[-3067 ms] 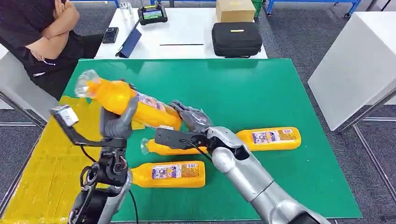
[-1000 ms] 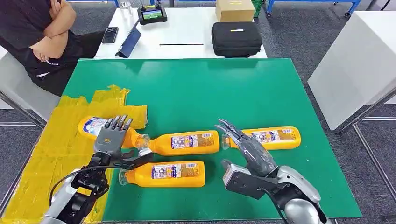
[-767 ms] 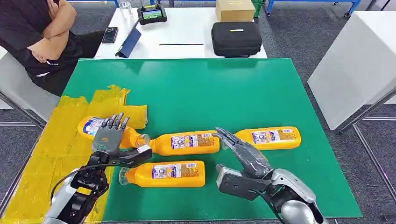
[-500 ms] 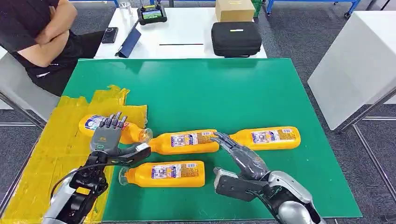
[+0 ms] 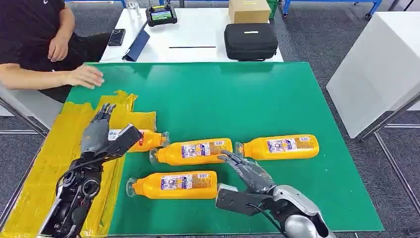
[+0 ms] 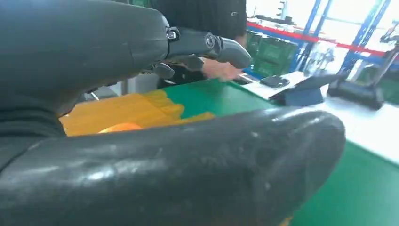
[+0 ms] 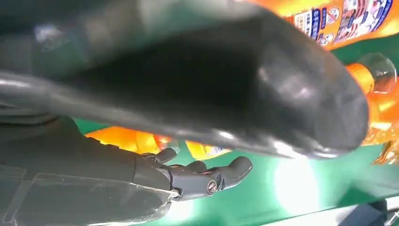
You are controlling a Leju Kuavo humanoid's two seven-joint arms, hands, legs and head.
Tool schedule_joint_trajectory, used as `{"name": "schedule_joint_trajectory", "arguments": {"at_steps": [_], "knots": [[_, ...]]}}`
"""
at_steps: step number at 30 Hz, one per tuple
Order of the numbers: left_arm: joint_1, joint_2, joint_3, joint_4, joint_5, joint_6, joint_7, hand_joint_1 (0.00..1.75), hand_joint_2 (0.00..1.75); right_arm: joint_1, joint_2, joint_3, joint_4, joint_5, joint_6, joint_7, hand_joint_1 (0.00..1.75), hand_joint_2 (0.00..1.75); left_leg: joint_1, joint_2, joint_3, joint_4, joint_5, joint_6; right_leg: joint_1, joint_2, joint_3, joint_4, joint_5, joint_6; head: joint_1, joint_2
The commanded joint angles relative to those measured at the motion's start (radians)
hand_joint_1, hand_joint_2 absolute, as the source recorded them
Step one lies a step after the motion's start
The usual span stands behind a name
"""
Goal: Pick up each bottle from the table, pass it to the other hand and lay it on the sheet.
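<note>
Four orange bottles lie on their sides. One bottle (image 5: 147, 140) rests at the edge of the yellow sheet (image 5: 49, 168), its base end hidden behind my left hand (image 5: 101, 131), which hovers over it open and holds nothing. The others lie on the green mat (image 5: 223, 94): a middle bottle (image 5: 195, 150), a right bottle (image 5: 280, 146) and a near bottle (image 5: 173, 184). My right hand (image 5: 247, 171) is open, fingers spread well above the mat just in front of the middle bottle's base. In the right wrist view, its fingers (image 7: 202, 176) hang free with an orange bottle (image 7: 350, 19) beyond.
A person sits at the far left with one hand (image 5: 85, 76) reaching over the mat's far-left corner. Behind the mat a white table (image 5: 198, 34) carries a black case (image 5: 250, 40), a cardboard box (image 5: 249, 10) and small devices. A white block (image 5: 381, 64) stands at the right.
My left hand let go of the bottle on the sheet and came down toward the left; that bottle rolled slightly right. My right hand moved right and nearer, in front of the middle bottle. The person reached over the mat.
</note>
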Motion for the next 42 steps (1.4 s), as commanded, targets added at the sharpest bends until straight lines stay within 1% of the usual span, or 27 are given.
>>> {"name": "schedule_joint_trajectory", "arguments": {"at_steps": [1, 2, 4, 5, 6, 7, 8, 9, 11, 12, 13, 14, 16, 17, 18, 20, 21, 22, 24, 25, 26, 33, 35, 37, 38, 42], "knots": [[0.068, -0.072, 0.106, -0.169, 0.705, -0.125, -0.054, 0.00, 0.00, -0.081, 0.043, 0.034, 0.116, 0.040, -0.063, 0.032, 0.00, 1.75, 0.001, 0.003, 0.003, 0.000, -0.001, -0.003, 0.001, 0.001, 0.002, -0.001, 0.000, 0.000, 0.000, 0.000], [0.077, -0.036, 0.081, -0.183, 0.743, -0.108, -0.048, 0.00, 0.00, -0.099, 0.048, 0.043, 0.130, 0.040, -0.066, 0.036, 0.00, 1.75, 0.001, 0.005, 0.004, 0.000, -0.003, -0.004, 0.001, 0.003, 0.004, -0.001, -0.001, 0.000, 0.000, 0.000], [0.081, -0.024, 0.072, -0.189, 0.754, -0.098, -0.046, 0.00, 0.00, -0.110, 0.052, 0.045, 0.138, 0.040, -0.067, 0.038, 0.00, 1.75, 0.001, 0.005, 0.001, 0.000, -0.001, -0.002, 0.000, 0.003, 0.001, 0.000, 0.000, 0.000, 0.000, 0.000], [0.081, -0.024, 0.072, -0.189, 0.754, -0.098, -0.046, 0.00, 0.00, -0.110, 0.052, 0.045, 0.138, 0.040, -0.067, 0.038, 0.00, 1.75, 0.002, 0.008, 0.006, 0.001, -0.004, -0.006, 0.001, 0.005, 0.004, 0.000, -0.001, 0.000, 0.000, 0.000], [0.081, -0.024, 0.072, -0.189, 0.754, -0.098, -0.046, 0.00, 0.00, -0.110, 0.052, 0.045, 0.138, 0.040, -0.067, 0.038, 0.00, 1.75, 0.001, 0.004, 0.002, 0.000, -0.001, -0.003, 0.001, 0.002, 0.001, -0.001, 0.000, 0.000, 0.000, 0.000], [0.086, -0.029, 0.074, -0.207, 0.896, -0.088, -0.075, 0.00, 0.00, -0.125, 0.057, 0.053, 0.149, 0.044, -0.078, 0.049, 0.00, 1.75, 0.001, 0.004, 0.003, 0.000, -0.001, -0.004, 0.001, 0.002, 0.003, -0.001, -0.001, 0.000, 0.000, 0.000], [0.091, -0.029, 0.071, -0.228, 0.913, -0.066, -0.091, 0.00, 0.00, -0.133, 0.065, 0.054, 0.159, 0.040, -0.080, 0.058, 0.00, 1.75, 0.001, 0.002, 0.002, 0.000, -0.001, -0.002, 0.001, 0.001, 0.002, -0.001, 0.000, 0.000, 0.000, 0.000], [0.096, -0.029, 0.054, -0.278, 0.932, -0.038, -0.108, 0.00, 0.00, -0.162, 0.099, 0.044, 0.186, -0.007, -0.074, 0.082, 0.00, 1.75, 0.001, 0.002, 0.004, 0.000, -0.001, -0.004, 0.001, 0.001, 0.003, 0.000, -0.001, 0.000, 0.000, 0.000], [0.108, -0.025, 0.025, -0.329, 0.934, -0.020, -0.104, 0.00, 0.00, -0.202, 0.123, 0.058, 0.212, -0.016, -0.081, 0.092, 0.00, 1.75, 0.001, 0.003, 0.001, 0.001, -0.001, -0.003, 0.001, 0.003, 0.001, 0.000, 0.000, 0.000, 0.000, 0.000], [0.107, -0.022, 0.009, -0.338, 0.938, -0.006, -0.095, 0.00, 0.00, -0.215, 0.127, 0.066, 0.219, -0.022, -0.085, 0.100, 0.00, 1.75, 0.002, 0.006, 0.002, 0.002, -0.002, -0.004, 0.001, 0.005, 0.001, 0.001, 0.000, 0.000, 0.000, 0.000], [0.107, -0.021, 0.004, -0.340, 0.938, -0.002, -0.092, 0.00, 0.00, -0.220, 0.129, 0.069, 0.222, -0.023, -0.086, 0.103, 0.00, 1.75, 0.002, 0.005, 0.001, 0.001, -0.001, -0.003, 0.001, 0.004, 0.000, 0.000, 0.000, 0.000, 0.000, 0.000], [0.107, -0.021, 0.004, -0.340, 0.938, -0.002, -0.092, 0.00, 0.00, -0.220, 0.129, 0.069, 0.222, -0.023, -0.086, 0.103, 0.00, 1.75, 0.002, 0.006, 0.003, 0.001, -0.002, -0.005, 0.001, 0.004, 0.002, 0.000, 0.000, 0.000, 0.000, 0.000], [0.109, -0.019, -0.002, -0.336, 0.949, 0.007, -0.109, 0.00, 0.00, -0.220, 0.125, 0.076, 0.222, -0.038, -0.084, 0.103, 0.00, 1.75, 0.001, 0.003, 0.004, 0.000, -0.001, -0.004, 0.001, 0.001, 0.003, 0.000, -0.001, 0.000, 0.000, 0.000], [0.110, -0.013, -0.013, -0.341, 0.947, 0.008, -0.116, 0.00, 0.00, -0.232, 0.128, 0.088, 0.234, -0.043, -0.080, 0.103, 0.00, 1.75, 0.001, 0.000, 0.003, 0.000, 0.000, -0.003, 0.001, 0.000, 0.003, -0.001, 0.000, 0.000, 0.000, 0.000], [0.106, -0.020, -0.024, -0.349, 0.960, 0.019, -0.125, 0.00, 0.00, -0.261, 0.137, 0.114, 0.260, -0.042, -0.071, 0.112, 0.00, 1.75, 0.002, 0.001, 0.004, 0.000, -0.001, -0.005, 0.002, 0.000, 0.004, -0.001, -0.001, 0.000, 0.000, 0.000], [0.106, -0.015, -0.040, -0.360, 0.981, 0.033, -0.132, 0.00, 0.00, -0.292, 0.154, 0.146, 0.302, -0.047, -0.059, 0.126, 0.00, 1.75, 0.002, 0.003, 0.004, 0.000, -0.002, -0.005, 0.001, 0.002, 0.004, 0.000, -0.001, 0.000, 0.000, 0.000], [0.106, -0.016, -0.046, -0.370, 1.013, 0.054, -0.138, 0.00, 0.00, -0.316, 0.181, 0.164, 0.344, -0.074, -0.054, 0.147, 0.00, 1.75, 0.002, 0.005, 0.003, 0.000, -0.001, -0.004, 0.001, 0.004, 0.002, 0.000, 0.000, 0.000, 0.000, 0.000], [0.107, -0.012, -0.052, -0.374, 1.025, 0.060, -0.135, 0.00, 0.00, -0.334, 0.189, 0.187, 0.366, -0.082, -0.052, 0.152, 0.00, 1.75, 0.002, 0.006, 0.005, 0.000, -0.002, -0.005, 0.001, 0.005, 0.003, 0.000, 0.000, 0.000, 0.000, 0.000], [0.102, -0.018, -0.053, -0.386, 1.021, 0.072, -0.131, 0.00, 0.00, -0.363, 0.210, 0.224, 0.404, -0.084, -0.047, 0.162, 0.00, 1.75, 0.001, 0.004, 0.002, 0.000, 0.000, -0.003, 0.001, 0.003, 0.001, 0.000, 0.000, 0.000, 0.000, 0.000], [0.104, -0.022, -0.050, -0.393, 1.020, 0.074, -0.130, 0.00, 0.00, -0.371, 0.217, 0.238, 0.417, -0.087, -0.043, 0.169, 0.00, 1.75, 0.001, 0.004, 0.003, 0.000, -0.001, -0.004, 0.001, 0.003, 0.002, 0.001, 0.000, 0.000, 0.000, 0.000], [0.099, -0.025, -0.050, -0.393, 1.019, 0.076, -0.126, 0.00, 0.00, -0.375, 0.225, 0.243, 0.423, -0.088, -0.043, 0.173, 0.00, 1.75, 0.001, 0.003, 0.002, 0.000, 0.000, -0.003, 0.000, 0.002, 0.001, 0.001, 0.000, 0.000, 0.000, 0.000], [0.098, -0.024, -0.049, -0.393, 1.019, 0.077, -0.126, 0.00, 0.00, -0.376, 0.222, 0.242, 0.422, -0.088, -0.043, 0.173, 0.00, 1.75, 0.002, 0.001, 0.004, 0.000, -0.001, -0.006, 0.002, 0.000, 0.004, 0.000, -0.001, 0.000, 0.000, 0.000], [0.098, -0.024, -0.049, -0.392, 1.019, 0.077, -0.126, 0.00, 0.00, -0.376, 0.219, 0.242, 0.422, -0.088, -0.043, 0.173, 0.00, 1.75, 0.001, 0.001, 0.002, 0.000, 0.000, -0.004, 0.000, 0.000, 0.002, 0.000, 0.000, 0.000, 0.000, 0.000], [0.102, -0.026, -0.047, -0.392, 1.018, 0.078, -0.126, 0.00, 0.00, -0.374, 0.213, 0.248, 0.413, -0.088, -0.043, 0.174, 0.00, 1.75, 0.002, 0.001, 0.005, 0.000, -0.001, -0.006, 0.001, -0.001, 0.005, 0.001, -0.001, 0.001, 0.000, 0.000], [0.109, -0.035, -0.042, -0.399, 1.034, 0.074, -0.119, 0.00, 0.00, -0.379, 0.211, 0.260, 0.416, -0.091, -0.041, 0.174, 0.00, 1.75, 0.001, 0.000, 0.002, 0.000, 0.001, -0.004, 0.000, -0.001, 0.002, 0.001, 0.000, 0.000, 0.000, 0.000], [0.124, -0.055, -0.058, -0.420, 1.049, 0.062, -0.118, 0.00, 0.00, -0.401, 0.225, 0.286, 0.433, -0.119, -0.033, 0.191, 0.00, 1.75, 0.002, 0.002, 0.004, 0.000, -0.001, -0.005, 0.001, 0.000, 0.003, 0.001, -0.001, 0.000, 0.000, 0.000]]}}
